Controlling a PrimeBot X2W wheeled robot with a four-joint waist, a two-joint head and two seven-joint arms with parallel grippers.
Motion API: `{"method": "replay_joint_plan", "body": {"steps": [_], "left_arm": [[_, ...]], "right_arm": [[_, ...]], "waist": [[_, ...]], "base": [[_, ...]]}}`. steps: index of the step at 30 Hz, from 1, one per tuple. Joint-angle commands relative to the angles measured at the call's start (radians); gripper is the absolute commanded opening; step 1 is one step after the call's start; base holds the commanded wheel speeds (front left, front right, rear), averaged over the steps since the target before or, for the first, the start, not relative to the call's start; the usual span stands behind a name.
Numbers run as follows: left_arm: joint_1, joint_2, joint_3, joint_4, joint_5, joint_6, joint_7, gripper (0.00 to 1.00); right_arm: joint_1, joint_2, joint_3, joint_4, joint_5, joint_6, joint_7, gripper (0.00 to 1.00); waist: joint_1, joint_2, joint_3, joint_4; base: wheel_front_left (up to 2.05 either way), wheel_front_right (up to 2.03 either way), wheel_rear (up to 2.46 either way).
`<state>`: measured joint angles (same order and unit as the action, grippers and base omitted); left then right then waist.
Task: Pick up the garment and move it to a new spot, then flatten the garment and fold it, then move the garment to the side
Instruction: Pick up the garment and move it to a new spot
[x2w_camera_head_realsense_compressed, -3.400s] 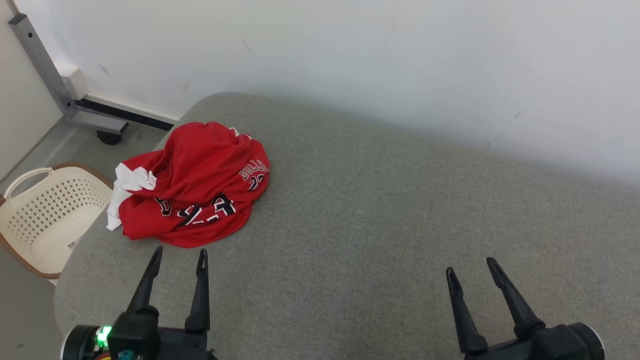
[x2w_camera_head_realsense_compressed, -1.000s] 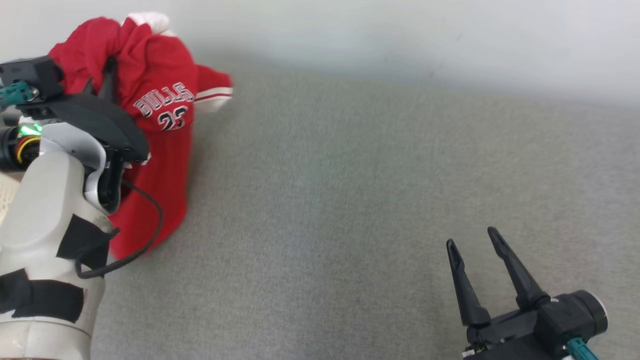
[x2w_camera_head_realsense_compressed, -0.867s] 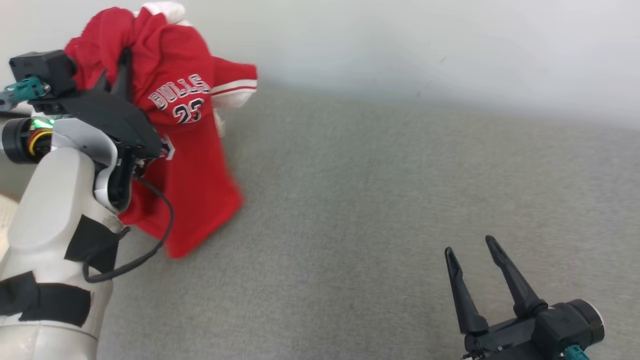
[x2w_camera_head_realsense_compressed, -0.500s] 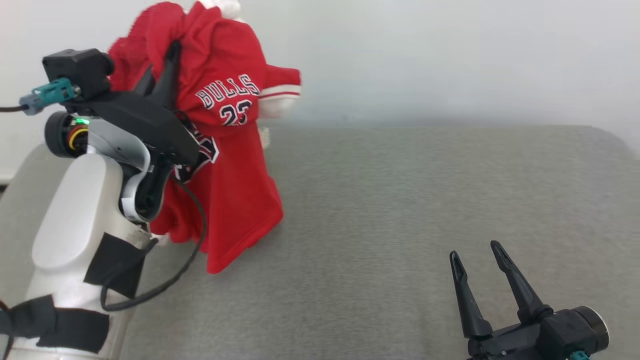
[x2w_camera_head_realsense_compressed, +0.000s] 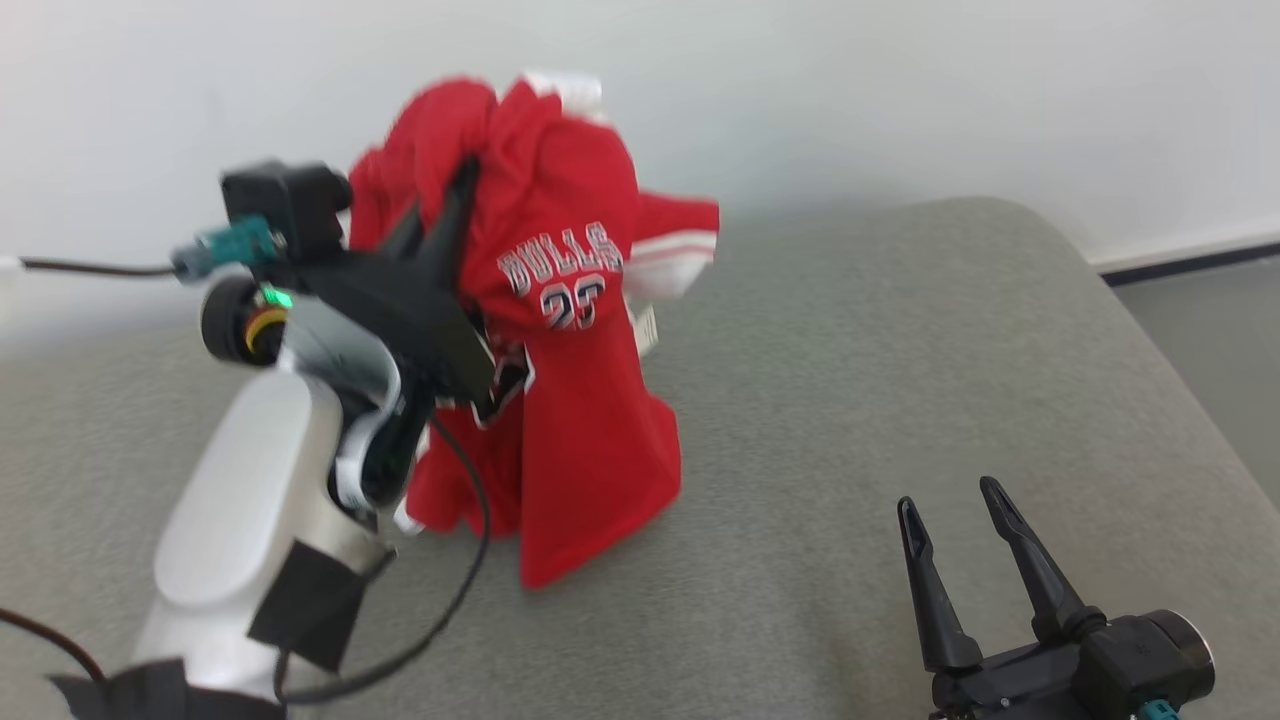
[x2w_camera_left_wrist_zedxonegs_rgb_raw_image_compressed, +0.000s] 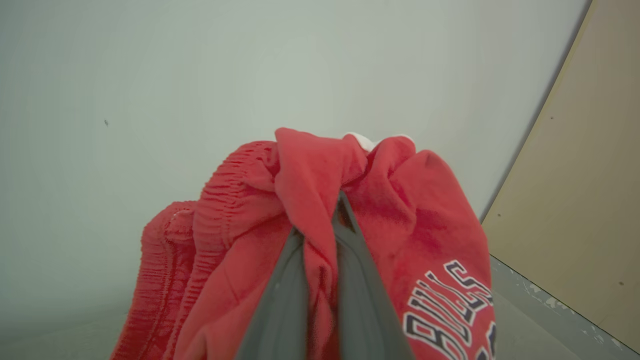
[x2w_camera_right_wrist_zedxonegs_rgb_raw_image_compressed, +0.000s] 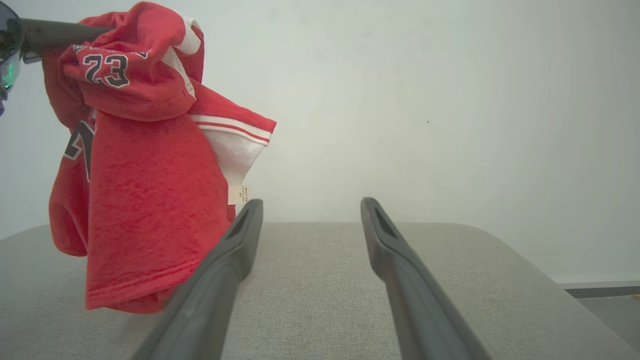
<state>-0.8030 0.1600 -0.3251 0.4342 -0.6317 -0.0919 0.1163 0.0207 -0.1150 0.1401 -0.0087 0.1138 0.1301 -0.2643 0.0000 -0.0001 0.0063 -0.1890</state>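
The garment (x2w_camera_head_realsense_compressed: 570, 400) is a red jersey with white trim and "BULLS 23" lettering. It hangs bunched from my left gripper (x2w_camera_head_realsense_compressed: 462, 180), which is shut on a fold near its top; its lower hem just reaches the grey cushion (x2w_camera_head_realsense_compressed: 900, 350). In the left wrist view the two fingers pinch red cloth (x2w_camera_left_wrist_zedxonegs_rgb_raw_image_compressed: 320, 200) between them. My right gripper (x2w_camera_head_realsense_compressed: 950, 500) stands open low at the right, well apart from the jersey. The right wrist view has the hanging garment (x2w_camera_right_wrist_zedxonegs_rgb_raw_image_compressed: 145, 200) to the left of its spread fingers (x2w_camera_right_wrist_zedxonegs_rgb_raw_image_compressed: 235, 250).
The cushion's rounded right edge (x2w_camera_head_realsense_compressed: 1150, 330) drops to the floor (x2w_camera_head_realsense_compressed: 1220, 310). A pale wall (x2w_camera_head_realsense_compressed: 900, 90) runs along the back. A black cable (x2w_camera_head_realsense_compressed: 440, 620) loops under my left forearm.
The camera has swung right. The left gripper has carried the hanging garment right, toward the cushion's middle. The right gripper stays open but moves.
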Motion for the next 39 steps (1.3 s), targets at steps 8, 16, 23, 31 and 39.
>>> {"method": "replay_joint_plan", "body": {"steps": [8, 16, 23, 31, 39], "left_arm": [[0.188, -0.013, -0.083, 0.017, 0.075, 0.014, -0.099, 0.00], [0.290, -0.042, -0.163, 0.153, 0.139, 0.013, -0.227, 0.00], [0.295, -0.062, -0.189, 0.245, 0.151, 0.021, -0.285, 0.53], [0.357, -0.066, -0.202, 0.238, 0.184, 0.067, -0.356, 1.00], [0.457, -0.048, -0.163, 0.118, 0.196, 0.118, -0.380, 1.00]], "right_arm": [[-0.024, 0.017, 0.001, -0.011, 0.001, 0.001, -0.001, 1.00], [-0.057, 0.015, 0.004, -0.010, -0.009, 0.001, -0.001, 1.00], [-0.050, 0.004, 0.007, -0.001, -0.010, 0.001, -0.001, 1.00], [-0.017, -0.003, 0.012, 0.007, -0.002, 0.001, -0.001, 1.00], [0.014, -0.011, 0.003, 0.003, 0.002, 0.001, -0.001, 1.00]], "waist": [[0.0000, 0.0001, 0.085, -0.075], [0.0000, 0.0001, 0.130, -0.072], [0.0000, 0.0001, 0.109, -0.054], [0.0000, 0.0001, 0.043, -0.021], [0.0000, 0.0001, 0.002, 0.021]], "base": [[0.00, 0.00, 0.00], [0.00, 0.00, 0.00], [0.00, 0.00, 0.00], [0.00, 0.00, 0.00], [0.00, 0.00, 0.00]]}}
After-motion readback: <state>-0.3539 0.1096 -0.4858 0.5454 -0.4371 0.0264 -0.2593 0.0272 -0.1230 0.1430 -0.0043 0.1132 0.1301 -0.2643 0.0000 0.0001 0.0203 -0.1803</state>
